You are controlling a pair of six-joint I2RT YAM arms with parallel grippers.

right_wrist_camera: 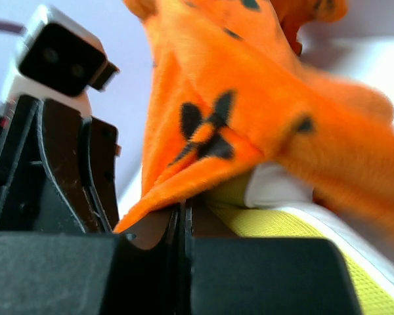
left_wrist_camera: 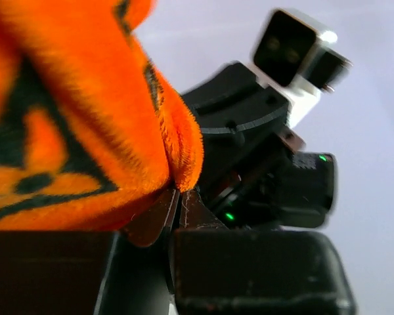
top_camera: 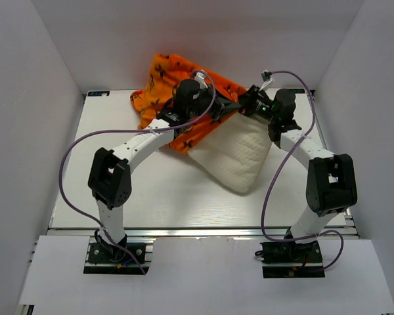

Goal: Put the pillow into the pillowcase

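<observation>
starting at the left of the overhead view, the left arm rises from its base and reaches across the white table toward the far middle, with a purple cable looping off its side. the orange pillowcase, printed with dark cross-shaped marks, is held up off the table by the grippers, in front of the back wall. the left gripper sits at the pillowcase's right-hand edge. its own wrist camera shows the jaws pressed almost flat together, with a fold of the orange plush pinched between them.

just right of and nearer than the orange cloth lies the white quilted pillow. its far end meets the pillowcase's edge between the two grippers, and the rest is bare, one corner pointing toward the near side. whether that far end is inside the opening cannot be told from above.

the right gripper faces the left one, just beside it. in the right wrist view its jaws are closed to a thin slit on the pillowcase's hem — a pale strip of pillow shows directly under the orange cloth there.
</observation>
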